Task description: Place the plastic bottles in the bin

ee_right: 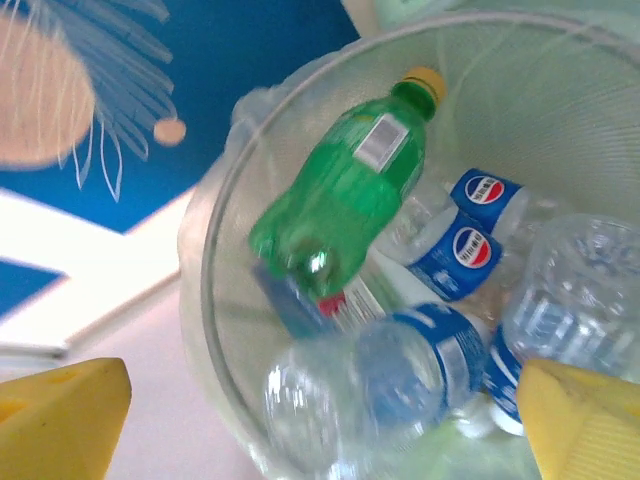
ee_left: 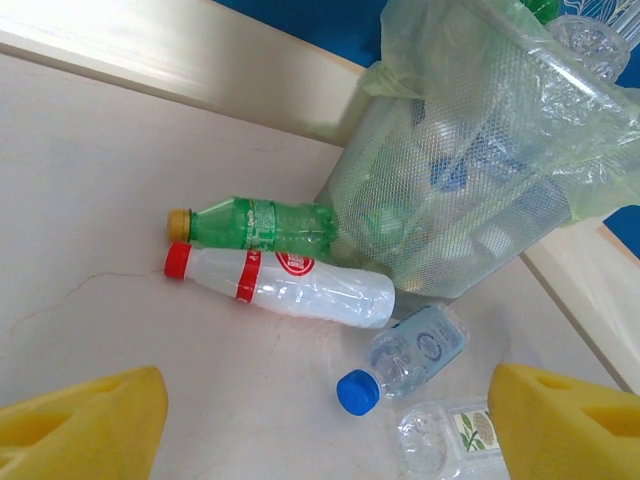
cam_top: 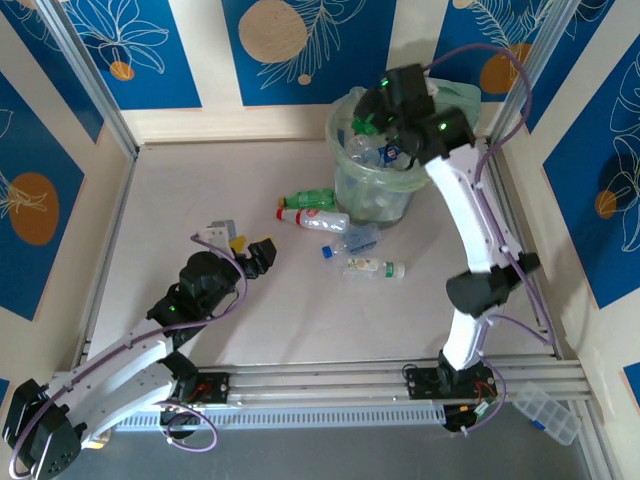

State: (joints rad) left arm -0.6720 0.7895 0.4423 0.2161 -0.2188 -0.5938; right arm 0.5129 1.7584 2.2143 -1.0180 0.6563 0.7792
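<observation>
The task is judged to be mostly done. The bin (cam_top: 372,185) stands at the far side of the table (cam_top: 200,200), right of centre, and many bottles are already piled inside it. In the right wrist view a tilted green bottle (ee_right: 345,190) is seen on top of the pile, with blue-labelled bottles (ee_right: 470,245) and clear ones beneath and beside it.

The right gripper (ee_right: 320,420) is held above the mouth of the bin. Its jaws are spread wide and nothing is pinched between them.

Four bottles are left on the table, just near of the bin. A green bottle (ee_left: 260,225) and a red-capped bottle (ee_left: 290,285) lie side by side, touching or nearly so. A blue-capped bottle (ee_left: 410,350) lies near the bin's foot, and a clear bottle (cam_top: 375,268) lies just nearer again.

The left gripper (cam_top: 250,250) is held well above the table, to the left of these four and apart from them. Its jaws are spread and empty and are pointed toward the group.

Four pickups and drops are judged to remain, and the left arm is judged better placed for the next one.
</observation>
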